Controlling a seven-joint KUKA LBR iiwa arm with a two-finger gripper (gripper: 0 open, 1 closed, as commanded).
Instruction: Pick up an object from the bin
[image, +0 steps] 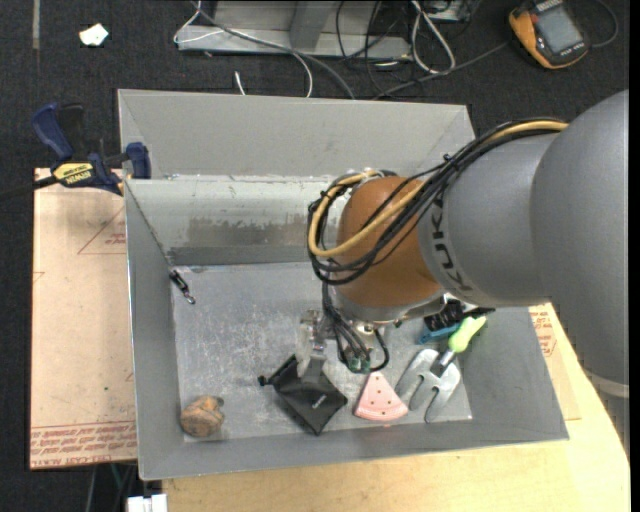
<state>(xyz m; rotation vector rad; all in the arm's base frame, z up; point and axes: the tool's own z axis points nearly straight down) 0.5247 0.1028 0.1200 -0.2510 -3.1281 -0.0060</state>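
Observation:
My gripper (316, 345) hangs below the orange wrist cover, low over the middle of the bin floor. Its tip is right at the upper edge of a flat black angular piece (308, 397) that lies near the front wall. Just right of that piece lies a pink triangular pad with small holes (381, 399). Further right rests a silver forked tool with a green and blue handle (437, 370), partly under the arm.
A brown rock-like lump (203, 416) sits in the front left corner. A small black clip (181, 285) lies by the left wall. The arm and its cables cover the bin's right rear part; the left half of the floor is bare only further back.

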